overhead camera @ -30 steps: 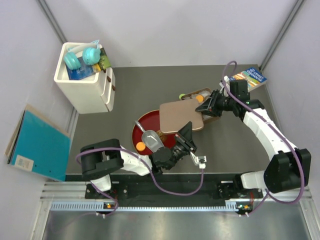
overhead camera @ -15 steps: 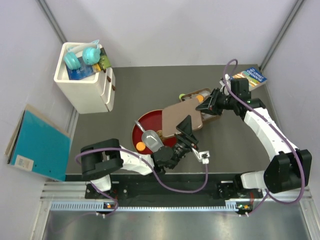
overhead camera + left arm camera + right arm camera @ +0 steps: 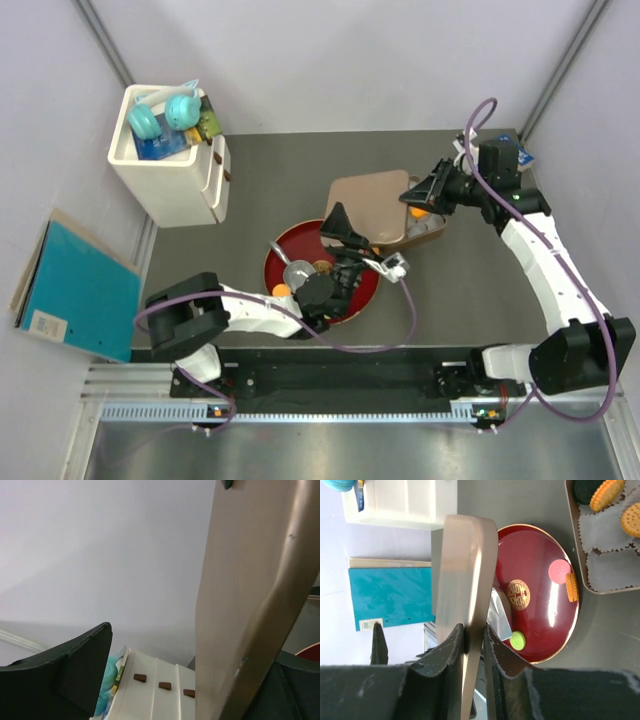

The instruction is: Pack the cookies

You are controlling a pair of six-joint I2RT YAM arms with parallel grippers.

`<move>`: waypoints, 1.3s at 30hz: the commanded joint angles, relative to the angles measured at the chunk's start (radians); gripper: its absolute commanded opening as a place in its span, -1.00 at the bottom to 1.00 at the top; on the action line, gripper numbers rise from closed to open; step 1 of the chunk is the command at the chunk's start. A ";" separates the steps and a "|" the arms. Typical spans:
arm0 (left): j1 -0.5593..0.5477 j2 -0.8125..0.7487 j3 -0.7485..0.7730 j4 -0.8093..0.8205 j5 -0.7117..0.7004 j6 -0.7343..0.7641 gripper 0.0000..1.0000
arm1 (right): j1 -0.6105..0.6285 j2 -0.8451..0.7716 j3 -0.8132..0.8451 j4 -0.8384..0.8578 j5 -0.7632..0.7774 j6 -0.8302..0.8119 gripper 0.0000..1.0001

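Two grippers meet at the tan lid (image 3: 365, 205) in the top view. Your right gripper (image 3: 418, 193) pinches its right edge, and your left gripper (image 3: 343, 228) stands spread at its near-left corner, above the red plate (image 3: 272, 262). One orange cookie (image 3: 283, 290) lies on the plate's near-left part, just beside the silver scoop (image 3: 298, 272). The tray (image 3: 437, 233) shows past the lid's right edge.

From your left wrist, the jaws are released and wide. One dark finger (image 3: 70, 680) sits far left and the lid fills the right side; you cannot tell whether it touches the other finger.

From your right wrist, both fingers (image 3: 445, 655) clamp the lid's rim, which you see edge-on. Beyond it the plate carries a pink cookie (image 3: 559, 571), an orange one at the rim beside it, and a green cookie (image 3: 517, 641) near the scoop. More cookies (image 3: 631, 520) lie on white paper cups (image 3: 610, 565) in the tray.
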 commanded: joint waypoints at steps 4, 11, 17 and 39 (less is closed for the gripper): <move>0.055 -0.081 -0.032 0.417 -0.148 -0.140 0.84 | -0.040 0.014 0.082 0.055 0.058 -0.015 -1.00; 0.095 -0.100 -0.084 0.400 -0.242 -0.224 0.92 | -0.064 0.048 0.129 0.114 0.113 0.014 -1.00; 0.134 -0.113 -0.086 0.386 -0.413 -0.322 0.98 | -0.069 0.049 0.068 0.242 0.246 0.084 -1.00; 0.317 -0.540 -0.035 -0.938 -0.307 -1.453 0.69 | -0.074 0.118 -0.142 0.784 0.218 0.282 -1.00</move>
